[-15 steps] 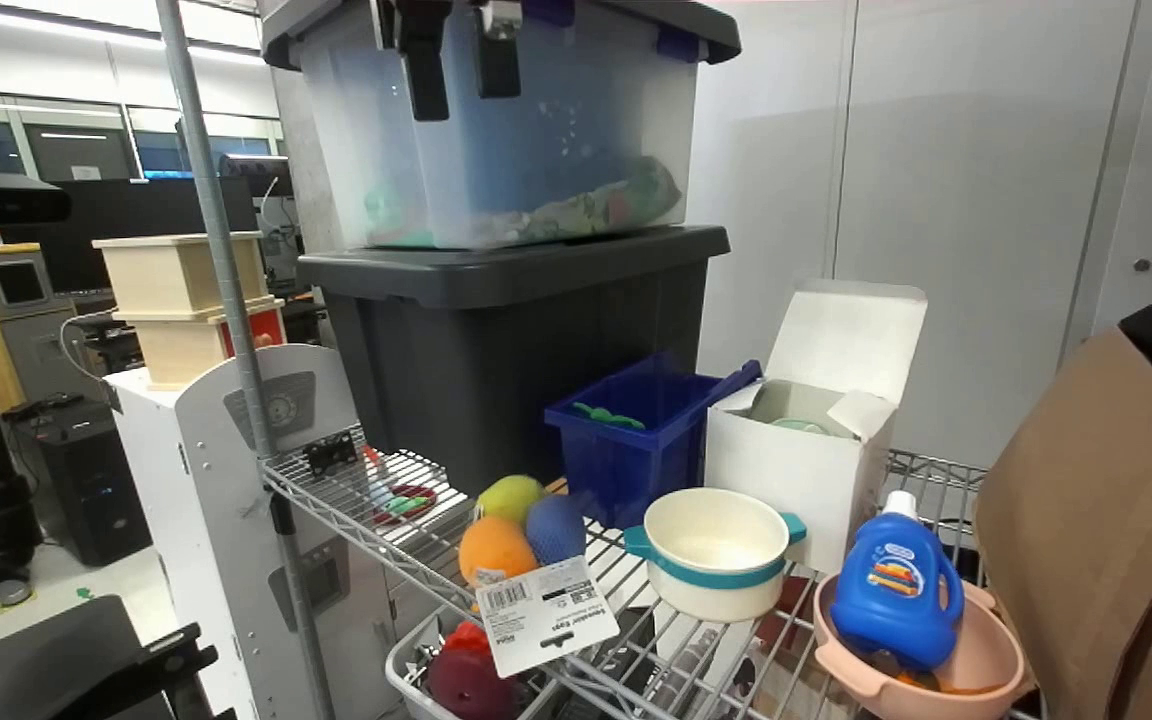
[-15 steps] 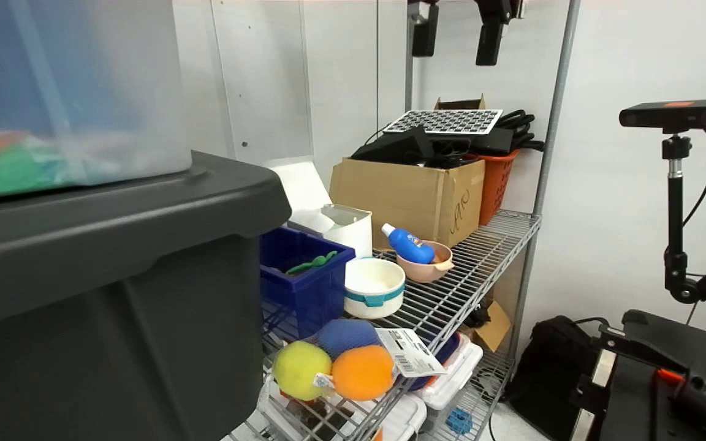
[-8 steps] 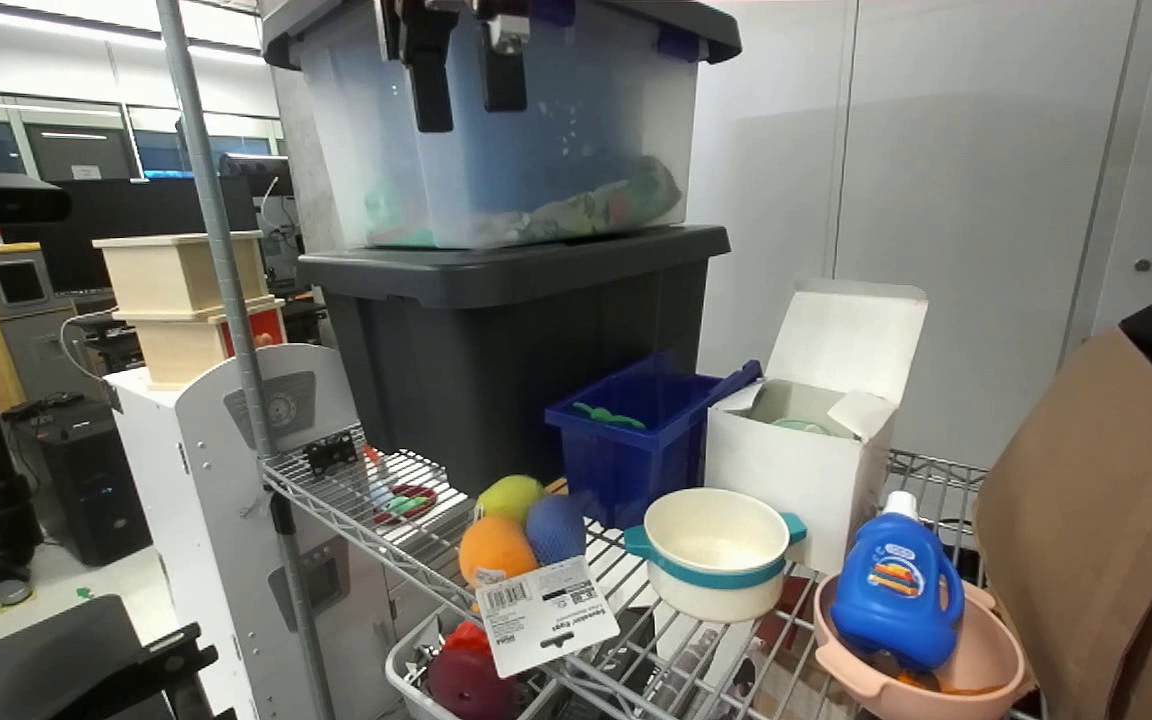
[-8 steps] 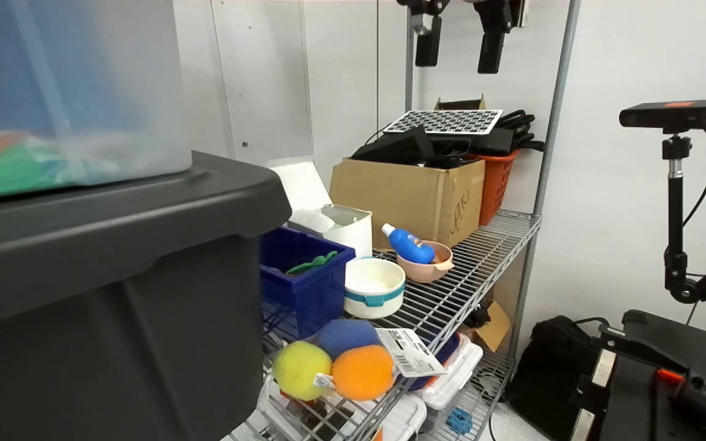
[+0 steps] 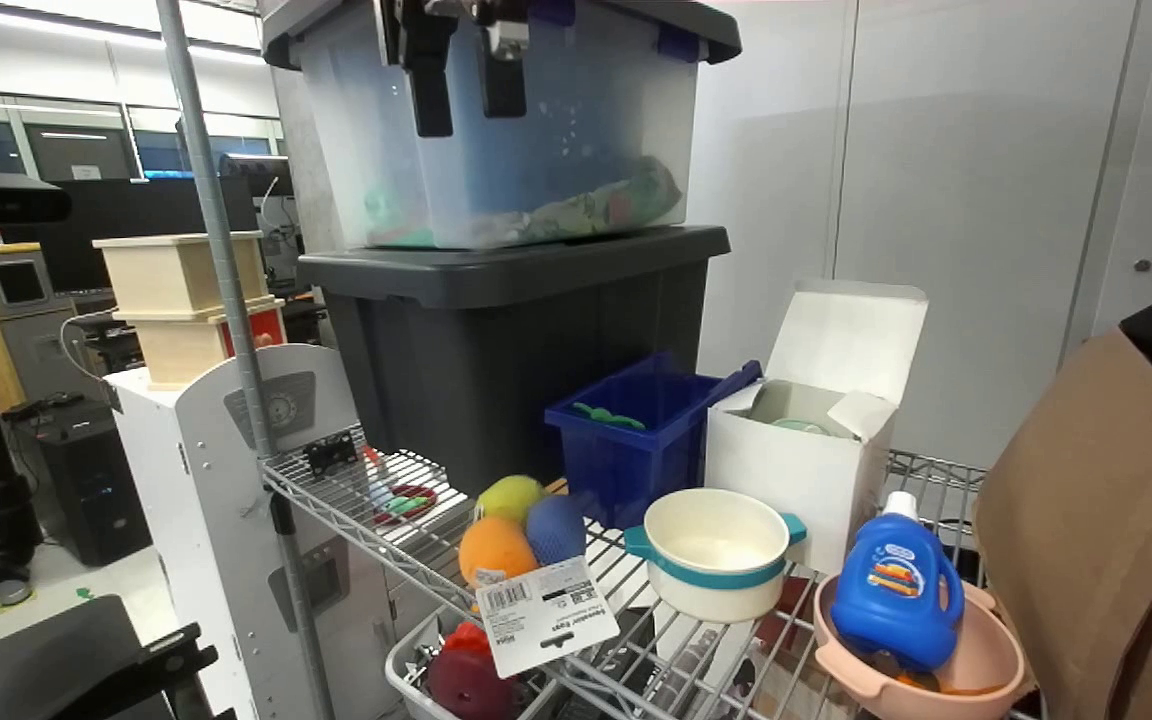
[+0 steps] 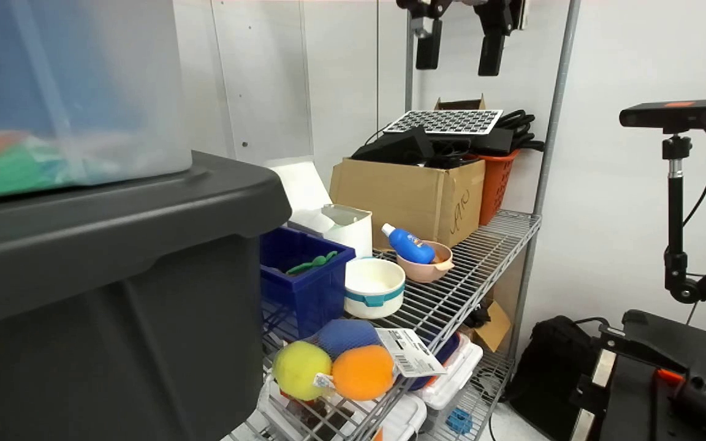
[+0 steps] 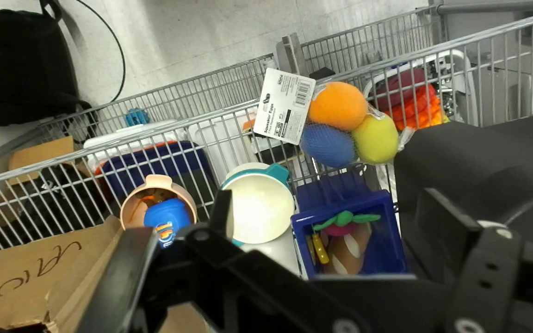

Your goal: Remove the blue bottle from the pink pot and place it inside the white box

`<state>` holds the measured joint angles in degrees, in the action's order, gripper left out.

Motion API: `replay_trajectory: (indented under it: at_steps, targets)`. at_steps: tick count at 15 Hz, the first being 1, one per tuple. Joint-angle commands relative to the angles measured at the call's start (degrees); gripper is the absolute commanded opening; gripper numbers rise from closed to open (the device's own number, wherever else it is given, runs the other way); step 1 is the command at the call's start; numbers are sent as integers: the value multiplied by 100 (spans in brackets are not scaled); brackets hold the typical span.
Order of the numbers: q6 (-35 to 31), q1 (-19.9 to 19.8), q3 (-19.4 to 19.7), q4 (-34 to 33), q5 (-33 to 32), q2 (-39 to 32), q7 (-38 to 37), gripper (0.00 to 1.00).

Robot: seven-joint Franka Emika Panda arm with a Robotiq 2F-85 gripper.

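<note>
The blue bottle (image 5: 896,605) leans tilted in the pink pot (image 5: 981,665), its white cap pointing up. Both also show in an exterior view, the bottle (image 6: 411,246) and the pot (image 6: 425,273), and in the wrist view, the bottle (image 7: 169,213) and the pot (image 7: 129,210). The white box (image 5: 781,478) stands with its flap up and some pale green thing inside; it also shows in an exterior view (image 6: 358,236). In the wrist view my gripper mostly hides it. My gripper (image 5: 467,105) is open and empty, high above the shelf, also in an exterior view (image 6: 459,56) and the wrist view (image 7: 336,222).
A dark-blue bin (image 5: 626,450) and a white-and-teal bowl (image 5: 721,555) stand beside the white box. Stacked totes (image 5: 506,350) rise at one side. A cardboard box (image 6: 414,193) stands behind the pot. Netted toy eggs (image 6: 362,372) lie at the wire shelf's edge.
My gripper has come down slightly and stays open. The bottle, the pot and the box have not moved.
</note>
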<state>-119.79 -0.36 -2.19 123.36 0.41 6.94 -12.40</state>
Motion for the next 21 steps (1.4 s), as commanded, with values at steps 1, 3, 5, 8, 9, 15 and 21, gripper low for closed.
replay_trajectory:
  at_steps: [1, 3, 5, 8, 9, 15, 21]
  targets:
    - [-54, 33, 6, -119, -42, -221, -46, 100]
    - [-201, 40, 3, -149, -88, -359, -55, 100]
    - [-299, 47, 12, -193, -78, -521, -51, 100]
    - [-447, 45, 39, -265, -55, -797, 1, 100]
    - [-468, 42, 51, -300, -55, -889, 24, 100]
    - [-663, -16, 216, -704, -171, -1598, 220, 100]
    - [-615, -98, 369, -1213, -137, -2193, 545, 100]
